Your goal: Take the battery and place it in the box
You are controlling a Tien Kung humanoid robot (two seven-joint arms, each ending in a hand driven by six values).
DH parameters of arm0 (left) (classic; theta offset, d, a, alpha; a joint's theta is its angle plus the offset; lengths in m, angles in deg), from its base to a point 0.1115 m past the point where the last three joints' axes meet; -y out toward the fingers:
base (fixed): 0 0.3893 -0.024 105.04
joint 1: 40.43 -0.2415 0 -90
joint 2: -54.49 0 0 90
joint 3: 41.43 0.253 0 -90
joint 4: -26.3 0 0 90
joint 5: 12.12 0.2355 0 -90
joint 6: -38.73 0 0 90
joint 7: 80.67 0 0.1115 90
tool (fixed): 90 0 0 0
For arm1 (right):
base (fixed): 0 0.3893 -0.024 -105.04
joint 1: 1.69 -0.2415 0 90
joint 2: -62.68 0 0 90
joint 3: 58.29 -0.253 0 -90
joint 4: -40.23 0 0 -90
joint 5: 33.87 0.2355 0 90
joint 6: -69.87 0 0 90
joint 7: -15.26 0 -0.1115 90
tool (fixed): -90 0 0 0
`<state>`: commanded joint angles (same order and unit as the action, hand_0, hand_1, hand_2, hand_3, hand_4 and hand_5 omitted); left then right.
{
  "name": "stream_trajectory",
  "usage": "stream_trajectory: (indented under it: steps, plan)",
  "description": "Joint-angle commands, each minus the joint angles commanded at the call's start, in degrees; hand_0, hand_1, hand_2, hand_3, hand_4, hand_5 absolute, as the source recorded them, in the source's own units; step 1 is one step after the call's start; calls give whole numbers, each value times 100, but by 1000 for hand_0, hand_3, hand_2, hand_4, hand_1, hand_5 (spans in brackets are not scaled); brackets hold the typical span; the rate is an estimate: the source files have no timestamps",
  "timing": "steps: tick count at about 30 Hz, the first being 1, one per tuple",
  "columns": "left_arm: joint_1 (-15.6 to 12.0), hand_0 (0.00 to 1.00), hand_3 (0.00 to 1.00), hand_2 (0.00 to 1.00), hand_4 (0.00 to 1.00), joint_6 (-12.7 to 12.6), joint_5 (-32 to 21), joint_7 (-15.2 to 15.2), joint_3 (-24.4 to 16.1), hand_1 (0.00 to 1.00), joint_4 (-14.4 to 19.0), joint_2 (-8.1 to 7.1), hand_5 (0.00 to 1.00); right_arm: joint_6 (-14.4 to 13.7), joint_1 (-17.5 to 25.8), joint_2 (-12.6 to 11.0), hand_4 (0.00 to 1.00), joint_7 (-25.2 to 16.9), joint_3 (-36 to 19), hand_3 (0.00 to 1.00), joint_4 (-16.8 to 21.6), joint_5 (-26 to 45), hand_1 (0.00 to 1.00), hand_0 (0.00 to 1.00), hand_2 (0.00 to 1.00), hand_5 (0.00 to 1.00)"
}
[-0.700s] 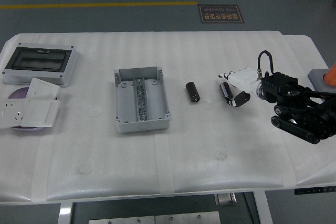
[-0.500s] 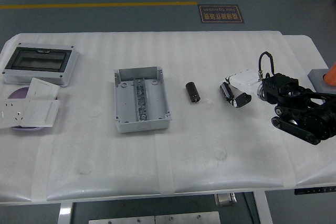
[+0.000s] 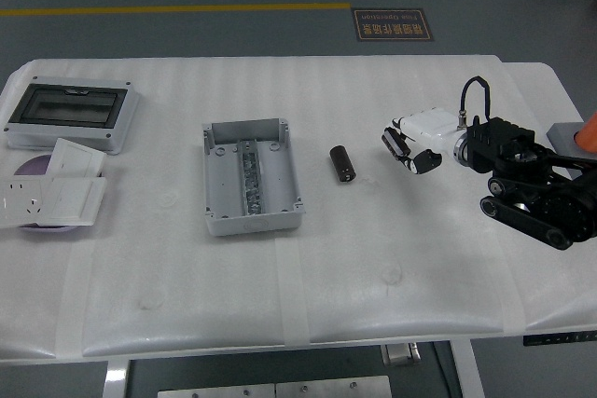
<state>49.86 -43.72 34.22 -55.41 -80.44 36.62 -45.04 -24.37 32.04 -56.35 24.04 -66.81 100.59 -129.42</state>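
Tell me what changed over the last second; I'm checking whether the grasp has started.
The right hand lifted and turned a little, fingers curling, and it now holds a battery. The other battery stayed on the table, untouched, and the box and the items at the far left did not move.

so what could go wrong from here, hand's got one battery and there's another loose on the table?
1. The right hand holds a battery only at the fingertips; it could slip out on the way to the box.
2. The second battery lies between hand and box; a low sweep may knock it.
3. The box floor looks cluttered with fittings, so the battery may land crooked.
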Motion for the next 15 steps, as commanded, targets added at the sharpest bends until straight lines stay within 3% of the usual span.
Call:
stream_trajectory:
  steps: [7, 12, 15]
  plan:
    - [8, 671, 536, 620, 449, -7, -36, -11, 34, 671, 0, 2, 415, -129, 47, 90, 155, 124, -809, 675, 822, 258, 658, 746, 629, 140]
    - [7, 671, 536, 620, 450, -11, -55, -17, 38, 671, 0, 22, 416, -303, 221, 394, 168, 181, -1093, 679, 1440, 338, 658, 741, 632, 134]
    - [-1, 671, 536, 620, 450, -24, -40, -45, 22, 671, 0, 28, 416, -587, 331, 657, 168, 181, -986, 679, 1693, 278, 658, 741, 632, 134]
